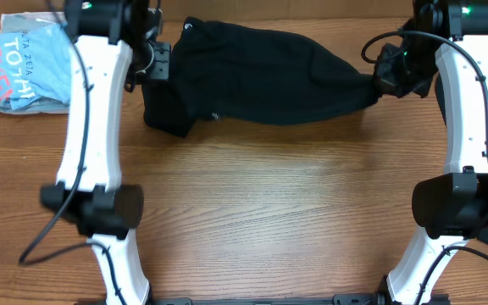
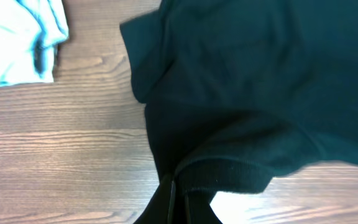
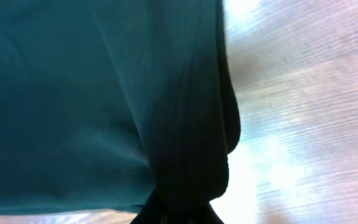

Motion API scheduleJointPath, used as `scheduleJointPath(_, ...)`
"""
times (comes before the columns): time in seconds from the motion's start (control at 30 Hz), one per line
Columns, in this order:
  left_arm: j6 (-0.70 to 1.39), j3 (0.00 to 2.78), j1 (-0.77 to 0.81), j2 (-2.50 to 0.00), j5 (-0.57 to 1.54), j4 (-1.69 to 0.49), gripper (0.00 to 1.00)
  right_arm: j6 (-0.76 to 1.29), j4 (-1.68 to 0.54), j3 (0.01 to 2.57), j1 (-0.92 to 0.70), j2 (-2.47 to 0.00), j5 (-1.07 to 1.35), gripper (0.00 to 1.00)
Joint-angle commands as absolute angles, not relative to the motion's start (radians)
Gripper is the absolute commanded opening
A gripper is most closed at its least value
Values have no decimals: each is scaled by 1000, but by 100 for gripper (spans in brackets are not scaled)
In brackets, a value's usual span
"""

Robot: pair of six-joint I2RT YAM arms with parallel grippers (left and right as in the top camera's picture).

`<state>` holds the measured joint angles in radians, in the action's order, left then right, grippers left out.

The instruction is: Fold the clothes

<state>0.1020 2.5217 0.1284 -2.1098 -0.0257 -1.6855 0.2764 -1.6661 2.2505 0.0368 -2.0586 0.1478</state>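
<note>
both arms rise from the near edge of the tabletop (image 1: 278, 212) and reach to the far edge. left arm (image 1: 91, 127): white link runs from the black elbow near the near-left side up toward the far-left corner, wrist turned inward, left claw (image 1: 161, 59) pointing nearly straight down. jaws pressed together, pinching a ribbed edge of the black T-shirt (image 1: 269, 76); in the wrist view the fingers (image 2: 165, 202) sit flush with cloth between them. right arm (image 1: 468, 110): mirror pose along the right edge, right claw (image 1: 390, 74) pointing nearly straight down, closed on bunched fabric of the same shirt. right fingertips mostly buried in cloth in its wrist view. claws well apart, at similar depth near the far edge.
</note>
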Motion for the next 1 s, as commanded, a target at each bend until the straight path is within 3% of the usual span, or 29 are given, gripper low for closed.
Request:
scheduleJointPath(0.0,135,2561,170,-1976,58,-1690,4,269,-1694,2264,41,-2008,86,4)
scheduleJointPath(0.27,139,2514,263,-1845,15,-1690,4,304,-1694,2173,41,-1908,21,4)
scheduleJointPath(0.63,228,2031,268,-1565,-19,-1690,4,369,-1682,1833,40,-1624,-28,4)
scheduleJointPath(0.97,251,1832,269,-1542,40,-1690,4,356,-1662,1651,15,-1592,28,4)
